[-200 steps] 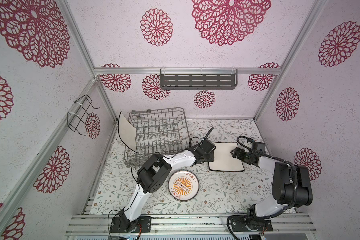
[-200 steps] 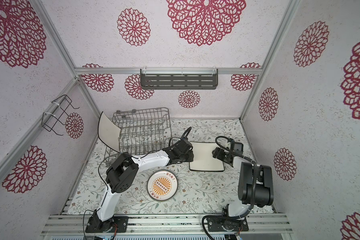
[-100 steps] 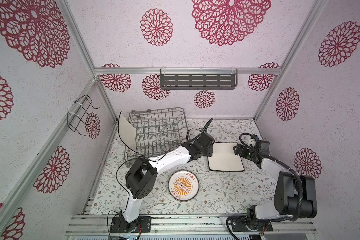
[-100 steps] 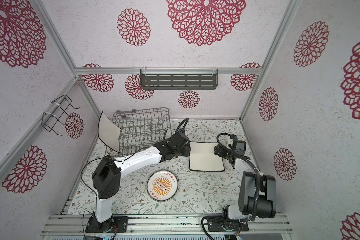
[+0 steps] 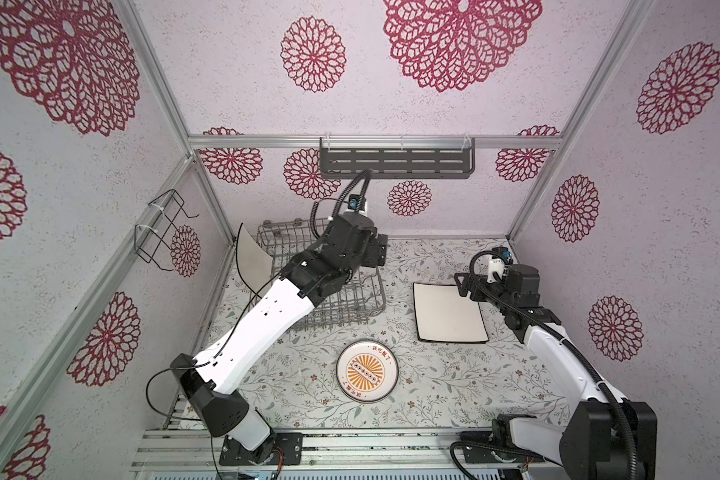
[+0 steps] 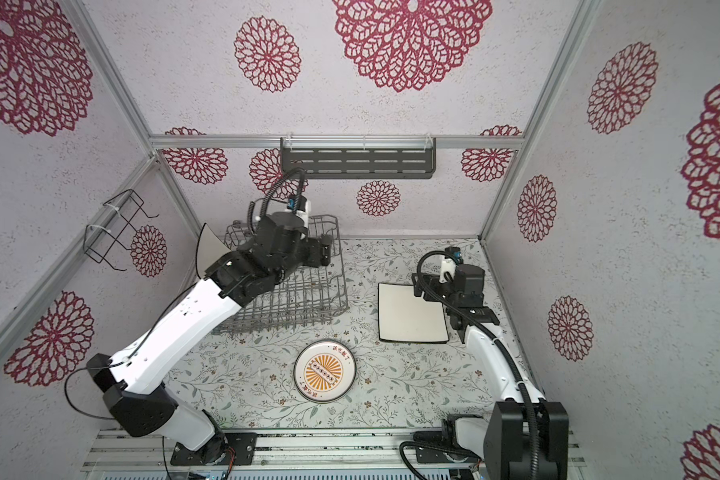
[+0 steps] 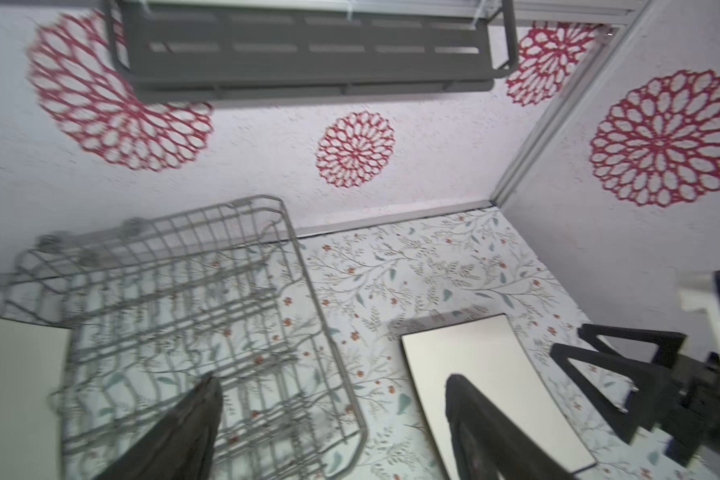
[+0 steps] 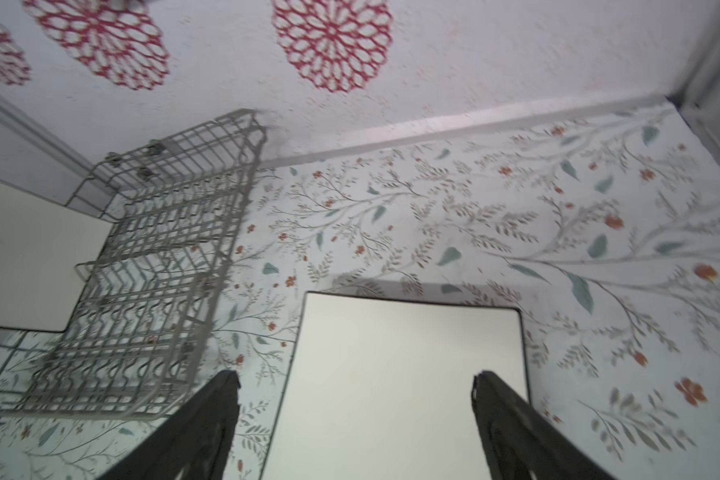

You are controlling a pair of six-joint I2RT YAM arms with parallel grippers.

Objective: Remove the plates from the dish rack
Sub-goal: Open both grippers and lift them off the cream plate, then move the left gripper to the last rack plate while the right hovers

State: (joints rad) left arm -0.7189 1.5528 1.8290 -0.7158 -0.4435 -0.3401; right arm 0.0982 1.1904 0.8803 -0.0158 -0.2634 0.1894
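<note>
The grey wire dish rack (image 5: 362, 299) (image 6: 321, 295) (image 7: 175, 299) (image 8: 154, 257) stands at the back left. A white square plate (image 5: 250, 259) (image 6: 209, 251) (image 8: 30, 257) stands on edge at its left side. Another black-rimmed square plate (image 5: 447, 313) (image 6: 412, 316) (image 7: 483, 374) (image 8: 404, 365) lies flat on the table right of the rack. A round sunburst plate (image 5: 367, 371) (image 6: 325, 371) lies in front. My left gripper (image 5: 380, 251) (image 6: 324, 251) (image 7: 333, 382) hangs open and empty above the rack's far right side. My right gripper (image 5: 466, 286) (image 6: 422, 286) (image 8: 355, 378) is open over the flat plate's far right corner.
A dark grey slotted shelf (image 5: 395, 164) (image 6: 358, 162) (image 7: 308, 54) hangs on the back wall. A black wire bracket (image 5: 163, 232) (image 6: 113, 232) sticks out from the left wall. Walls close in on three sides of the flowered tabletop (image 5: 433, 386).
My left gripper has opened and risen back over the rack. The right gripper has risen up off the plate's right edge.
</note>
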